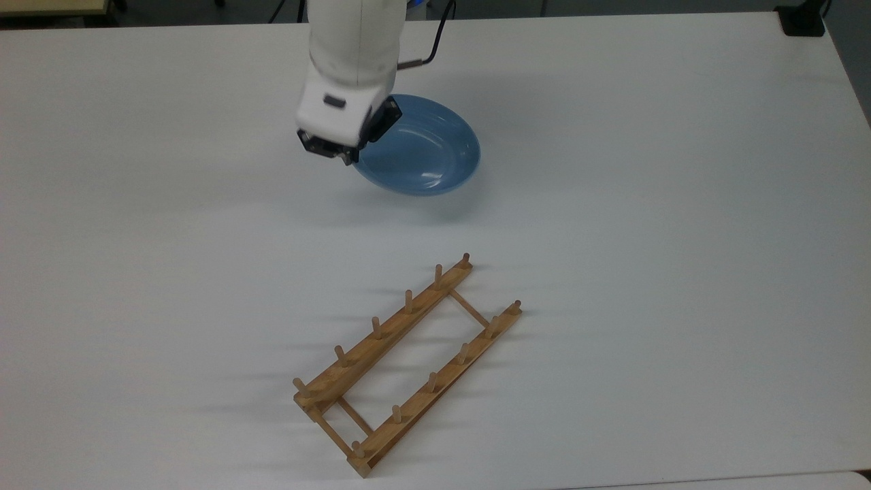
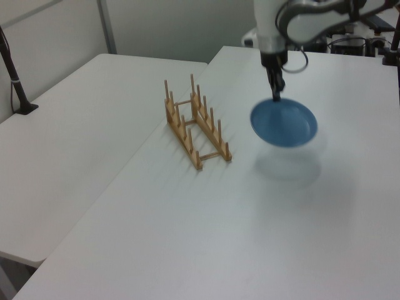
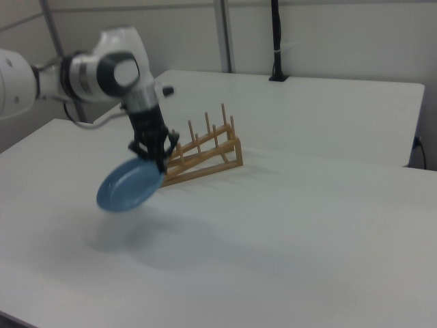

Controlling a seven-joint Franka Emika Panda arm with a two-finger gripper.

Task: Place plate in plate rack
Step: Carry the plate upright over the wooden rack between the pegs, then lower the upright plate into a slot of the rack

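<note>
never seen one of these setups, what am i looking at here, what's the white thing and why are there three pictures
The white thing is a robot arm. At its end is a two-finger tool for pinching objects. The three pictures show one moment from three cameras standing off the arm: one looks down on the white table from above, and the other two look in from opposite sides.

The tool is pinching a light-blue plate by its rim. In the right view the plate hangs tilted in the air, with its shadow on the table below it.

Standing on the table, apart from the plate, is a wooden plate rack: two long rails with short upright pegs, joined by thin crossbars. It holds nothing yet; the plate is meant to go there.
</note>
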